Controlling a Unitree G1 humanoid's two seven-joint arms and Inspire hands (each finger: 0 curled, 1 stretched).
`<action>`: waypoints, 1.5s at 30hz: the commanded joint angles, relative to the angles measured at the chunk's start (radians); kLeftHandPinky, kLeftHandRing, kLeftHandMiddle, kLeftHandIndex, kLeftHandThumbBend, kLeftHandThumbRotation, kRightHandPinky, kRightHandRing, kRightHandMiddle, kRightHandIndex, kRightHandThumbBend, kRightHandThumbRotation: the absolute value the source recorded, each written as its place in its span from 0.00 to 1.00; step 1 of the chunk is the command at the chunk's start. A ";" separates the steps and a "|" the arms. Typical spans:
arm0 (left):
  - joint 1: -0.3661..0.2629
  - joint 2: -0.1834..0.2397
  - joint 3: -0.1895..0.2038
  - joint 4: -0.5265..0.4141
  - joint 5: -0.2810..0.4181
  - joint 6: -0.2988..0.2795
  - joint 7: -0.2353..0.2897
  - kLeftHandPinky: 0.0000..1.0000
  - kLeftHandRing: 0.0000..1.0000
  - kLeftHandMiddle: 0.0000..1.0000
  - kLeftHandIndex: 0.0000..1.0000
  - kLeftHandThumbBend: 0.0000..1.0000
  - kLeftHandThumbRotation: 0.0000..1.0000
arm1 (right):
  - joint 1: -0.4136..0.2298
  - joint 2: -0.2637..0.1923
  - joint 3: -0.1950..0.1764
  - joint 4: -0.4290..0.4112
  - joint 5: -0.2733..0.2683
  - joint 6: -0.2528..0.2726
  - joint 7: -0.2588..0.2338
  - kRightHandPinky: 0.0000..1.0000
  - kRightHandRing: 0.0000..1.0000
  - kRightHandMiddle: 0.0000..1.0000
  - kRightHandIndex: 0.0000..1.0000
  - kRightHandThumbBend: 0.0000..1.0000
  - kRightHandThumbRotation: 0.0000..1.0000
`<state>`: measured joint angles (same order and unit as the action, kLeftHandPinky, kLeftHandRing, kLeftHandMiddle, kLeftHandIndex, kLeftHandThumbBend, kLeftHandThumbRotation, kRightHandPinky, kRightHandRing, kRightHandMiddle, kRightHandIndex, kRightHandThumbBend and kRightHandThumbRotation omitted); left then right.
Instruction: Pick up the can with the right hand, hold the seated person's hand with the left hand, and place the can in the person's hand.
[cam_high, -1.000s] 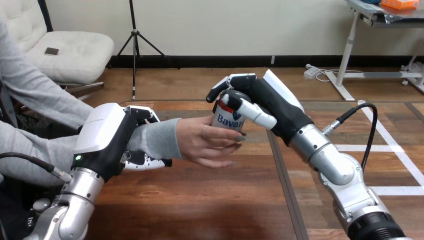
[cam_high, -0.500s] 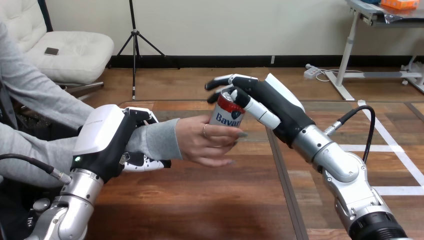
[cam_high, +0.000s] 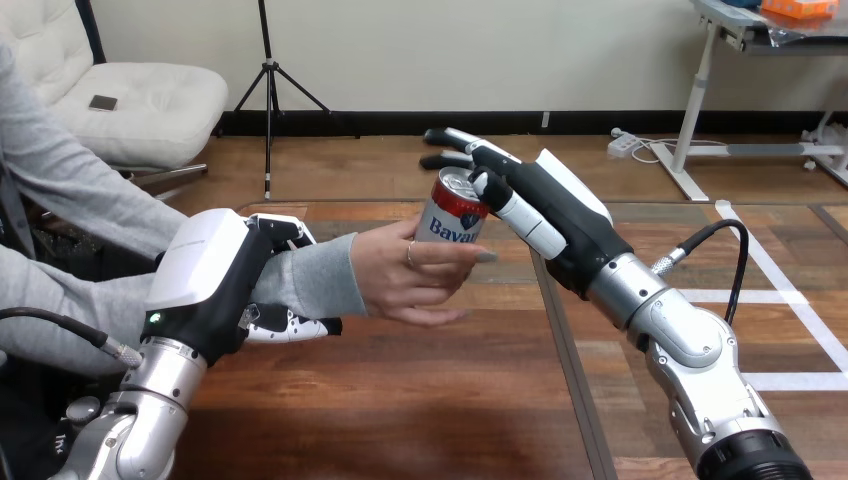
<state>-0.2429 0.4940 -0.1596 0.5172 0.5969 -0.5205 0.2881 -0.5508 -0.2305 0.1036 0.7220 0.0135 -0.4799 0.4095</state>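
- Sitting upright-ish with a slight tilt, the can (cam_high: 447, 215) is in the person's hand (cam_high: 405, 280), whose fingers and thumb wrap its lower half; its red band and silver top stick out above that grip.
- Right hand (cam_high: 545, 205) is just right of the can and released: its fingers (cam_high: 455, 138) are nearly straight and reach past the can's top on the far side, not closed on it.
- Right thumb (cam_high: 515, 215) lies along the can's upper right side, at or just off the rim; I can't tell whether it touches.
- Left hand (cam_high: 215, 270) is clenched on the person's wrist over the grey sleeve (cam_high: 315, 275): some fingers on top, others (cam_high: 290, 327) curled underneath.
- Versus 1.0 s ago: the right fingers were wrapped round the can's top, loosening by 0.5 s ago, and are now mostly open and still opening.
- The can leans more to the right than it did and shows more of its top. The person's grip and the left hand's hold look unchanged.
- Can and both hands are above the desk (cam_high: 400, 400), not resting on it, and near its far edge as seen from the head.
- Bare wood lies under and in front of the hands, towards the robot.
- A dark strip (cam_high: 565, 350) runs down the surface under the right forearm (cam_high: 690, 350); I can't tell whether it is a seam or the desk's edge.
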 joint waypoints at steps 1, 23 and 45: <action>-0.070 -0.015 0.019 -0.061 -0.024 -0.020 0.021 0.23 0.26 0.34 0.42 0.76 0.00 | -0.025 0.032 -0.038 -0.046 0.047 -0.012 0.007 0.84 0.88 0.93 0.97 1.00 1.00; -0.063 -0.015 0.017 -0.070 -0.022 -0.014 0.015 0.24 0.28 0.35 0.42 0.76 0.00 | -0.020 0.039 -0.088 -0.061 0.115 -0.070 0.025 0.75 0.84 0.89 0.94 1.00 1.00; -0.052 -0.008 0.024 -0.091 -0.033 -0.008 -0.009 0.24 0.28 0.36 0.42 0.75 0.00 | 0.023 0.043 -0.157 -0.142 0.201 -0.129 0.031 0.67 0.79 0.85 0.92 1.00 1.00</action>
<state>-0.2342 0.4946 -0.1597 0.5030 0.5955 -0.5139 0.2709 -0.5181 -0.1955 -0.0200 0.6451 0.1849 -0.5776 0.4355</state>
